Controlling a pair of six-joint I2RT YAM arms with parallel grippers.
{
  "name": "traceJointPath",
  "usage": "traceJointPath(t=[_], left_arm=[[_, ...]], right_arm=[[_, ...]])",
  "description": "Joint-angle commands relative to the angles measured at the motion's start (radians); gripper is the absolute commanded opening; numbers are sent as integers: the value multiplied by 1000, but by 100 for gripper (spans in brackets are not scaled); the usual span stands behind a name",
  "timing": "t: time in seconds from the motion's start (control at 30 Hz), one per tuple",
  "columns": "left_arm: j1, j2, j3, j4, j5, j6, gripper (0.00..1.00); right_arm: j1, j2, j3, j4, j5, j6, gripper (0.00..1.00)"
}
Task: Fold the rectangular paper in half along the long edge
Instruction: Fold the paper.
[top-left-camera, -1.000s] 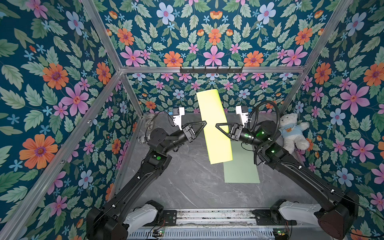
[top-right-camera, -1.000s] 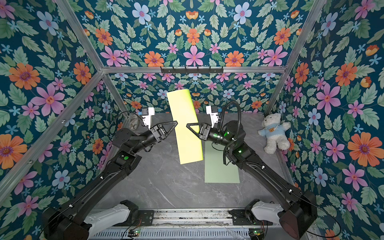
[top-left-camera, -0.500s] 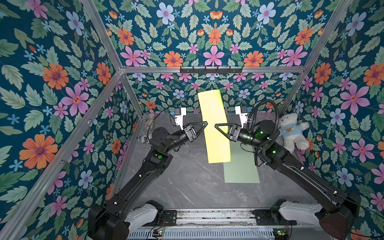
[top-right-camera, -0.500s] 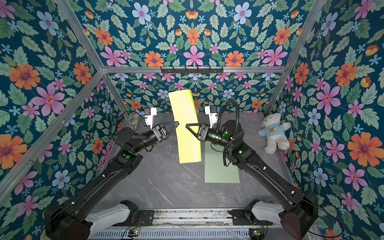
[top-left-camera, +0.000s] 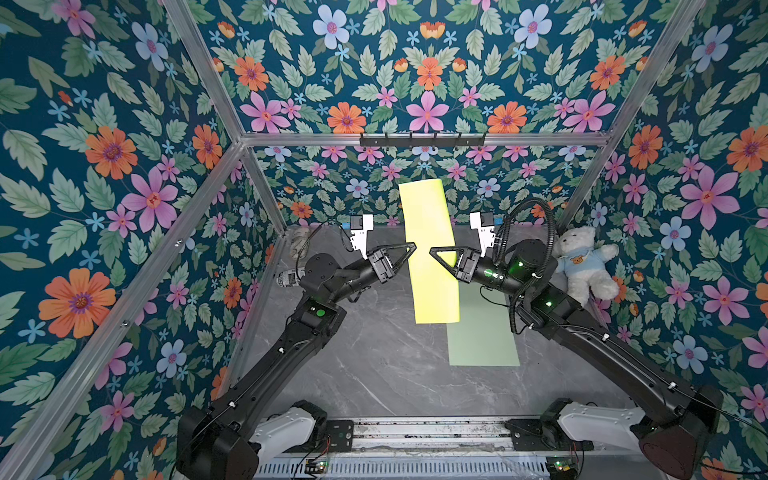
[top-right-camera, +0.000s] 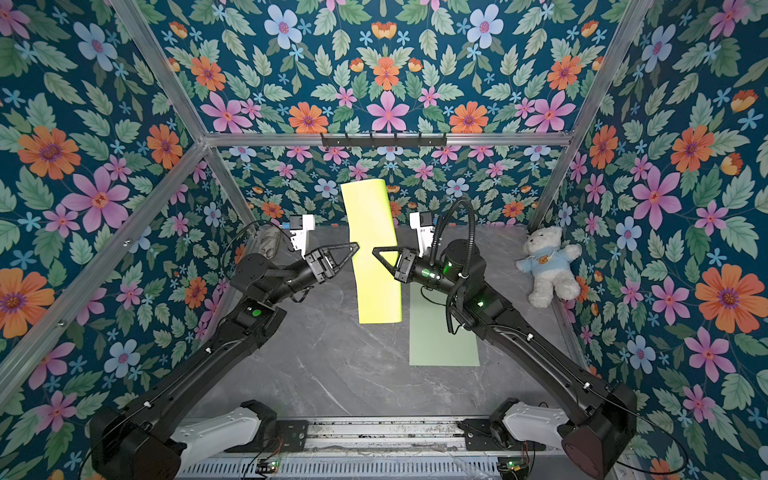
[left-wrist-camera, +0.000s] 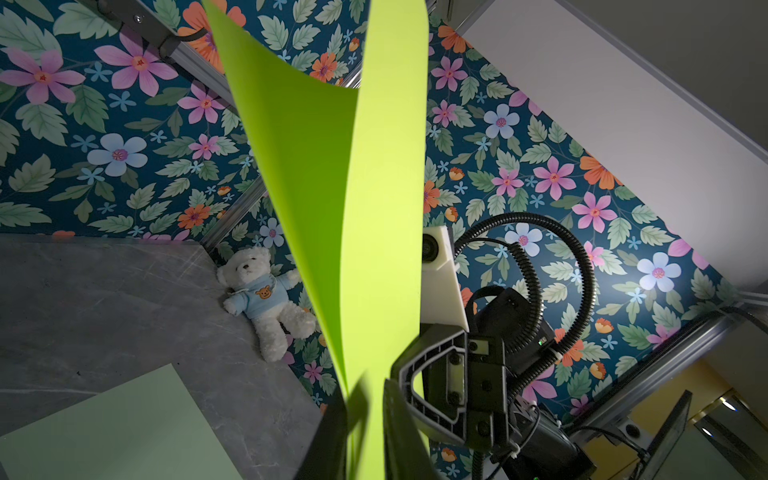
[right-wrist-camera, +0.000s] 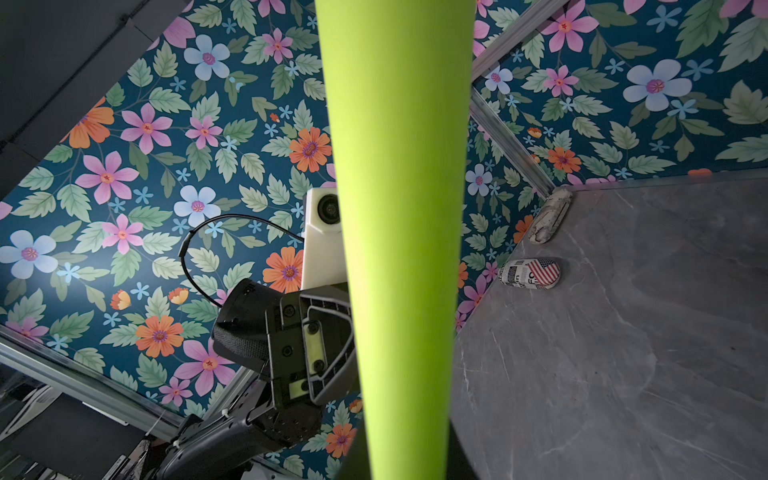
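Setting: floral-walled booth with a grey marble tabletop (top-left-camera: 374, 365); a pale green flat sheet (top-left-camera: 484, 340) lies on it.
Paper: the bright yellow-green rectangular paper sheet (top-left-camera: 428, 224) is held clear of the table between the arms, curled lengthwise into a loose double layer.
Left gripper (top-left-camera: 410, 247): fingers pinched on one long side of the paper.
Right gripper (top-left-camera: 433, 251): fingers part open around the opposite side.
Done: the halves appear brought together.
Remaining: no sharp crease shows, so flattening and pressing probably remain.

I work inside a lab test booth: silver aluminium frame struts (top-left-camera: 178, 241) carry blue floral-printed wall panels (top-left-camera: 104, 166) around a grey marble-patterned tabletop (top-left-camera: 374, 365) fronted by a metal mounting rail (top-left-camera: 415, 432).
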Motion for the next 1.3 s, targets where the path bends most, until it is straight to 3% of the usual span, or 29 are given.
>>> traceJointPath(t=[0.0,0.17,0.37,0.53,0.9,1.27], left_arm=[[1,2,1,35,16,2,13],[1,2,-4,34,22,4,5],[1,0,-12,55,57,-3,0],[1,3,-37,165,114,-54,0],[-1,-9,-35,255,165,-103,0],[-1,-1,-33,226,154,-90,1]], right_arm=[[9,0,15,-16,33,-35,16],[12,1,16,-13,18,-37,18],[9,-26,9,48,-51,-28,44],[-21,-52,10,105,-122,-3,51],[-90,-70,-11,212,-230,93,47],[-91,-58,-20,262,-255,135,31]])
